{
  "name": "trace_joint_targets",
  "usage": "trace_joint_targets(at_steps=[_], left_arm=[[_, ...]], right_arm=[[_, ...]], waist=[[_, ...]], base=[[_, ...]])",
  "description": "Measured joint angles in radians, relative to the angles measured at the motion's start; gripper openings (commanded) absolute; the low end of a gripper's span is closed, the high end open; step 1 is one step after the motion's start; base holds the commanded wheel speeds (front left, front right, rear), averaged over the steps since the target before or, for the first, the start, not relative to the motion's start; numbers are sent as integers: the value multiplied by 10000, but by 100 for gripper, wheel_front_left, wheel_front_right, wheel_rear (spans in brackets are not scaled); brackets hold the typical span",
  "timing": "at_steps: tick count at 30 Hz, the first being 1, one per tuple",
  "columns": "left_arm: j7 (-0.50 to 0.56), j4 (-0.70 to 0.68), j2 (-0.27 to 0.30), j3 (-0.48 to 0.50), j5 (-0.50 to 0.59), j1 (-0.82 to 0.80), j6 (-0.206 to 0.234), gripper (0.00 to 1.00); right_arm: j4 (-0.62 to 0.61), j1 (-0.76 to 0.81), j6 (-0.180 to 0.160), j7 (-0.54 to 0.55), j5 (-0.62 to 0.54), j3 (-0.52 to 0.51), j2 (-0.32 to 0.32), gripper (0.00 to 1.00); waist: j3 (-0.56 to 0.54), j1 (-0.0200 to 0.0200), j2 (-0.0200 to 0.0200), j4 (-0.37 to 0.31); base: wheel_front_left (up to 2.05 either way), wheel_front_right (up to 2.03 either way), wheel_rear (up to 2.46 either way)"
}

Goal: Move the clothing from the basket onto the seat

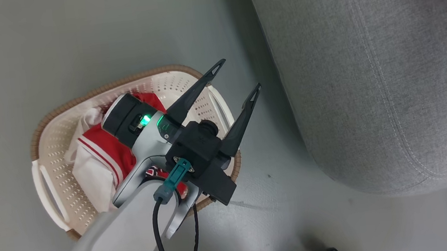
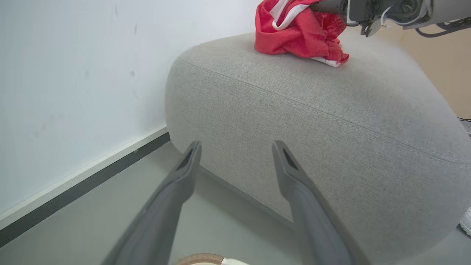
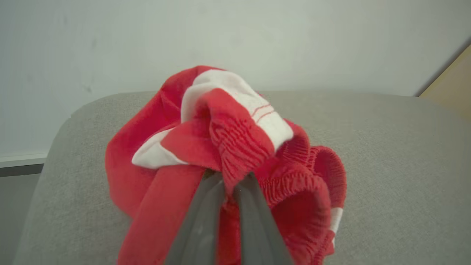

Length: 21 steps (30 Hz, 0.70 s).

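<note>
By my reading the task is about half done. One piece of the clothing, the red garment with the white band (image 3: 239, 147), lies bunched on top of the seat (image 1: 369, 85). It is not yet released: the right gripper (image 3: 231, 178) has its fingers pinched together on the gathered elastic edge. The other piece, the jersey (image 1: 104, 154) with its white panel, lies crumpled inside the basket (image 1: 57, 159), which stands on the floor (image 1: 13, 60) near the seat. The left gripper (image 1: 239, 74) hangs above the basket, fingers spread apart with nothing between them. Its forearm (image 1: 123, 236) covers part of the basket, so I cannot tell whether anything more lies beneath. What is left is to let go on the seat, then bring the jersey across.
</note>
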Motion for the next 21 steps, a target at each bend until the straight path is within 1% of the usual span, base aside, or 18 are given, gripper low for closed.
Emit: trace_joint_targets(at_steps=[1, 2, 3, 4, 5, 6, 13, 16, 18, 21], left_arm=[[0, 31, 19, 2, 23, 0, 0, 100], [0, 46, 25, 4, 36, 0, 0, 100], [-2, 69, 31, 8, 38, 0, 0, 100], [-2, 107, 42, 15, 38, 0, 2, 100], [-8, 155, 48, 25, 38, 0, 2, 100], [-17, 199, 56, 42, 36, 1, 4, 100], [-336, 617, 42, 190, -84, 61, 50, 100], [-541, 849, -15, 245, -174, 262, 92, 100], [-677, 1110, -79, 278, -274, 500, 96, 100], [-836, 1308, -224, 414, -654, 712, 127, 100]], right_arm=[[111, 0, 0, -58, 0, 25, 84, 0], [215, 1, 2, -107, 0, 42, 148, 18], [314, 0, 2, -178, 0, 61, 199, 39], [395, 1, 4, -203, 0, 69, 253, 57], [491, 0, 19, -278, 4, 69, 291, 96], [573, 0, 46, -322, 19, 75, 307, 100], [790, 134, 228, -566, 50, 165, 351, 100], [826, 500, 242, -623, 4, 253, 359, 100], [805, 909, 314, -631, -96, 339, 370, 100], [688, 1390, 324, -633, -221, 430, 391, 100]], waist=[[99, 0, 0, -33], [182, 0, 0, -68], [249, 0, 0, -109], [291, 0, 0, -158], [315, 0, 0, -209], [323, -1, -1, -255], [-4, -2, -2, -376], [-269, -2, -2, -399], [-596, -4, -2, -408], [-969, -4, -3, -398]], base=[[0, 0, 0], [0, 0, 0], [0, 0, 0], [0, 0, 0], [0, 0, 0], [0, 0, 0], [0, 0, 0], [0, 0, 0], [0, 0, 0], [0, 0, 0]])
